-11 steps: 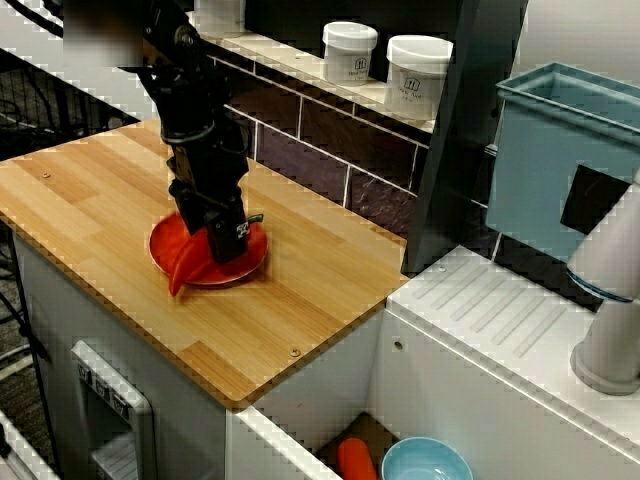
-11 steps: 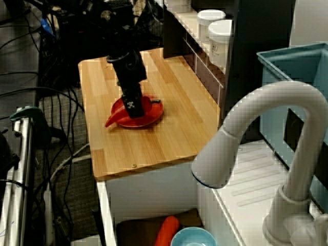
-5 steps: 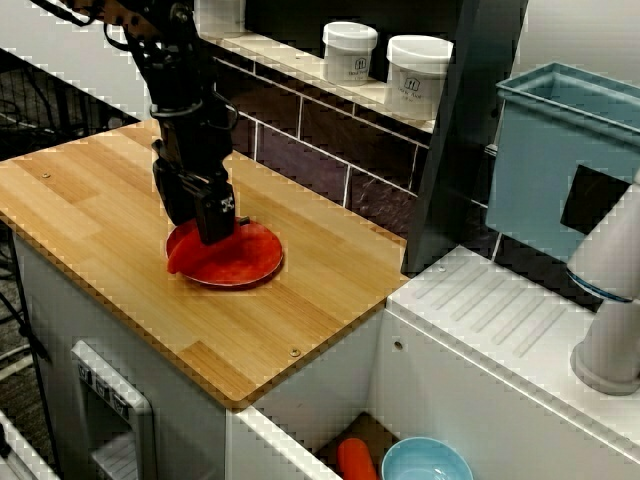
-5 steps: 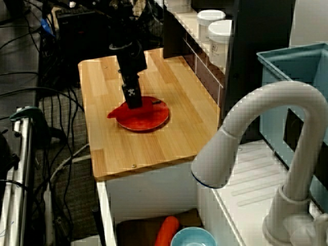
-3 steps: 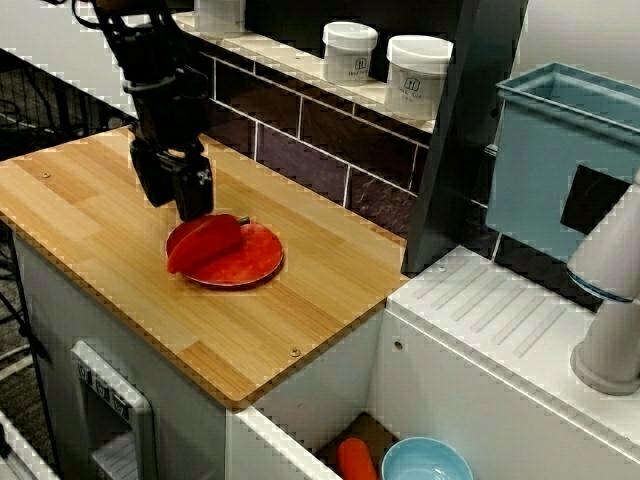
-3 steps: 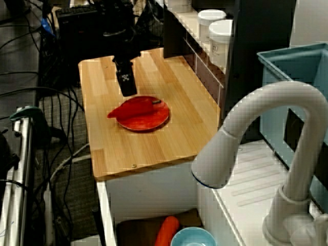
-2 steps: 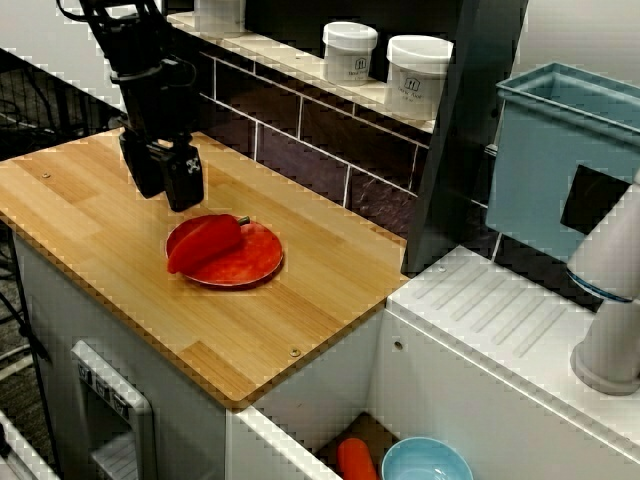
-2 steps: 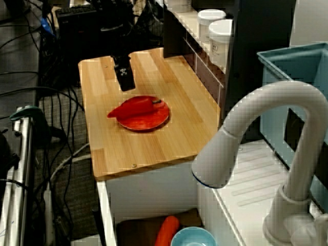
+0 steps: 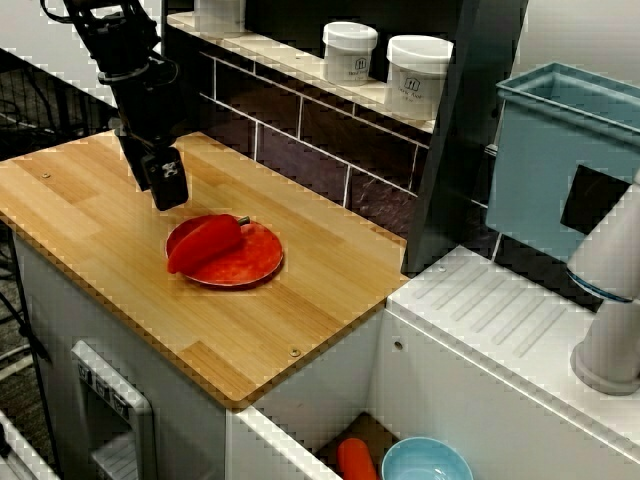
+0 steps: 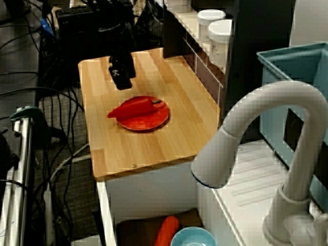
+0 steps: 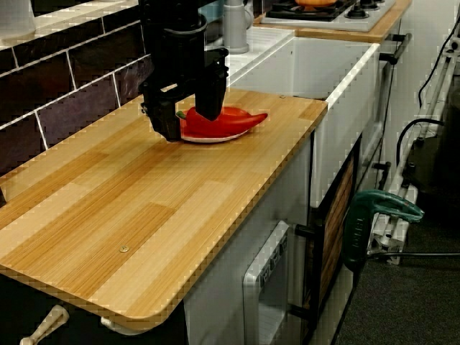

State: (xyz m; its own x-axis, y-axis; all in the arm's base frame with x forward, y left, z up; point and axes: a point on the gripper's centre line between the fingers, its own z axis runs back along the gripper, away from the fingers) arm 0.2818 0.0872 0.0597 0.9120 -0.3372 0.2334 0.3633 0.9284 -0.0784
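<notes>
The view from the side shows the gripper point(image 11: 188, 123), fingers spread wide and empty, where a sideways drift could knock the red pepper point(image 11: 233, 120) off the plate point(image 11: 212, 138).

- View from above: plate point(image 9: 252, 266) sits left of centre on the surface point(image 9: 90, 220). Pepper point(image 9: 205, 243) lies across the plate's left part, tip over the rim.
- Claw point(image 9: 166, 190) hangs upper left of the plate, near the pepper but apart from it.
- Left jar point(image 9: 350, 50) and right jar point(image 9: 417, 75) stand side by side on the ledge point(image 9: 265, 48) behind the surface, top centre.
- Bin point(image 9: 545, 160) upper right; tap point(image 9: 610, 300) below it at the right edge.
- Bowl point(image 9: 425, 462) bottom centre, carrot point(image 9: 355, 458) just left of it.
- Low view along the surface: claw in front of pepper and plate.
</notes>
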